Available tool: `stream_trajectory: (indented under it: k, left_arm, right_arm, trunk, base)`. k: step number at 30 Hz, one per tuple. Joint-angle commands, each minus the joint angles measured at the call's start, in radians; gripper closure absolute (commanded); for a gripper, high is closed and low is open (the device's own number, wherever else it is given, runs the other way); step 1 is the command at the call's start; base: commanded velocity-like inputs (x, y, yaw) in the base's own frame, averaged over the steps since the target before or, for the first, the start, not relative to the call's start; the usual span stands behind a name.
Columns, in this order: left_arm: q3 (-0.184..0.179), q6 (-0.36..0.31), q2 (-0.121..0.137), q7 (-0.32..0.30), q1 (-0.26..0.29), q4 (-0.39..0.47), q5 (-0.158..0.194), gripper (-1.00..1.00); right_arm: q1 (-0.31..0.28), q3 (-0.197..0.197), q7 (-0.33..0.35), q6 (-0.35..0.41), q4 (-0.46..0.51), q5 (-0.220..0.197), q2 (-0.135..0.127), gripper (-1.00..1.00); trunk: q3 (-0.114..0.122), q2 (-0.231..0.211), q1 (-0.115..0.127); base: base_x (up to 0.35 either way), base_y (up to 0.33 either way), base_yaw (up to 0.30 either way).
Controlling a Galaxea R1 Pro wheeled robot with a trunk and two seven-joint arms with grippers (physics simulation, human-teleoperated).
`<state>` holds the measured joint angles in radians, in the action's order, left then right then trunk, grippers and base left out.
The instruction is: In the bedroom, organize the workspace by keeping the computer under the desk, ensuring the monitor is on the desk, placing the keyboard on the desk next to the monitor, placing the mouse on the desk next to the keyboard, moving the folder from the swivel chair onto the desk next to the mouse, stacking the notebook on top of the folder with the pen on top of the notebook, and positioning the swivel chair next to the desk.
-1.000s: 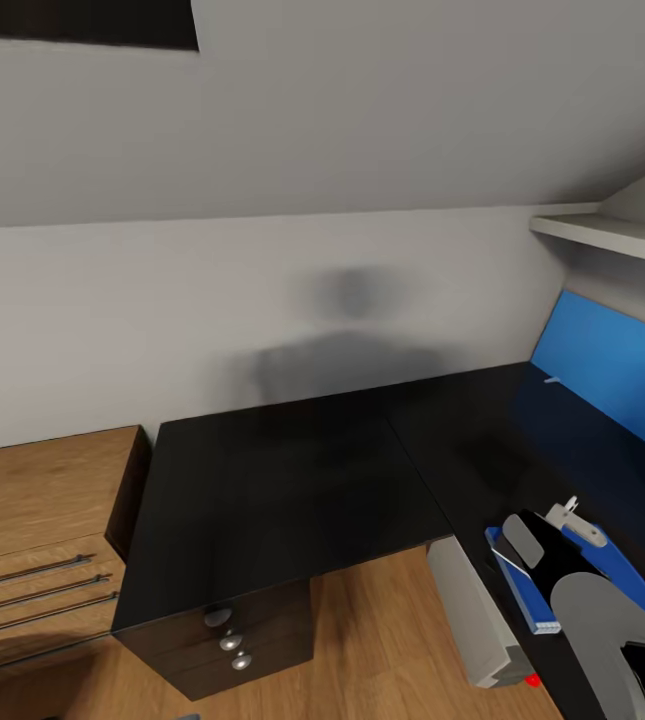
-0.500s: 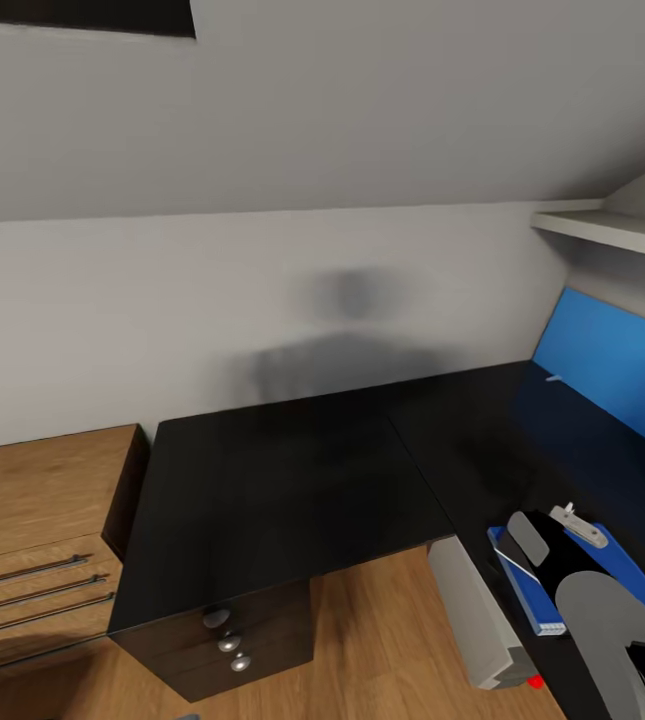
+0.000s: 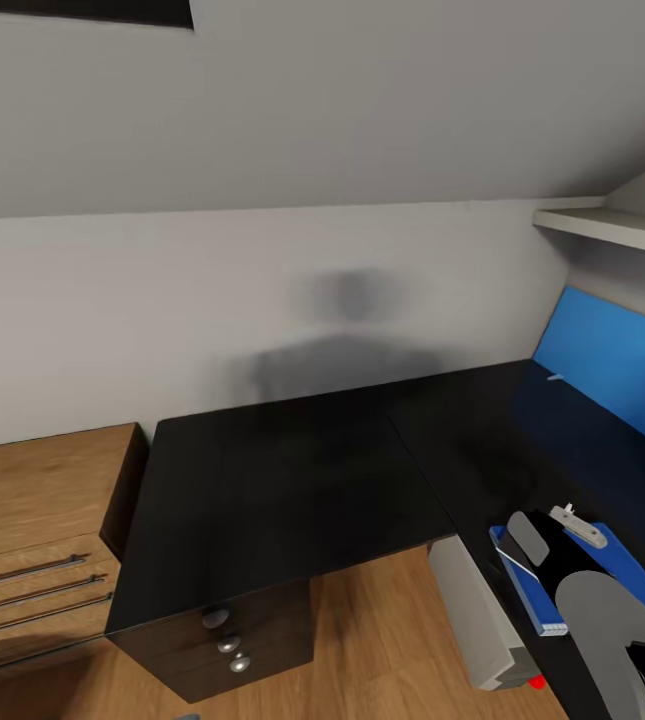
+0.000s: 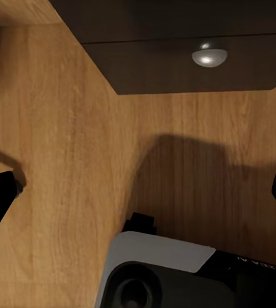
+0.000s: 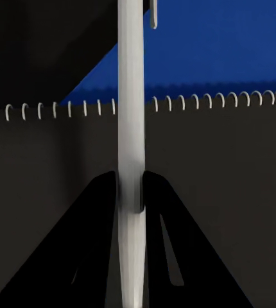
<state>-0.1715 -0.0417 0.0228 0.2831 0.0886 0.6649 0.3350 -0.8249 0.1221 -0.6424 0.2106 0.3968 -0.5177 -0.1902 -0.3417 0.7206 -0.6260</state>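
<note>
In the right wrist view my right gripper is shut on the thin white pen. It holds the pen just above the dark notebook, whose spiral binding runs across the view. The notebook lies on the blue folder. From the head, the folder rests on the black desk at lower right, half covered by my right arm. The pale computer stands under the desk. My left gripper is open over the wood floor, with nothing between its fingers.
A black three-drawer cabinet stands under the desk's left end, and its knob shows near my left gripper. A light wooden drawer chest is to the left. The blue back panel and a white shelf are at right.
The head view has shifted very slightly. My right arm stays over the folder, and nothing else has visibly moved.
</note>
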Motion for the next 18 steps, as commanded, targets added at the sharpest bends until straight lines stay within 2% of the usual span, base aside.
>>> stream_trajectory:
  k: [1, 18]
  left_arm:
    - [-0.008, -0.004, 0.002, 0.010, 0.000, 0.002, 0.007, -1.00]
    - [-0.004, -0.007, 0.007, 0.005, 0.000, -0.001, 0.013, -1.00]
  right_arm:
    - [0.000, 0.001, -0.003, 0.006, 0.002, -0.004, 0.000, 1.00]
    - [0.000, 0.001, -0.003, 0.006, 0.002, -0.004, 0.000, 1.00]
  trunk:
    - [-0.001, 0.001, 0.000]
    - [-0.001, 0.001, 0.000]
  base:
    - [0.000, 0.000, 0.000]
    - [-0.004, 0.000, 0.000]
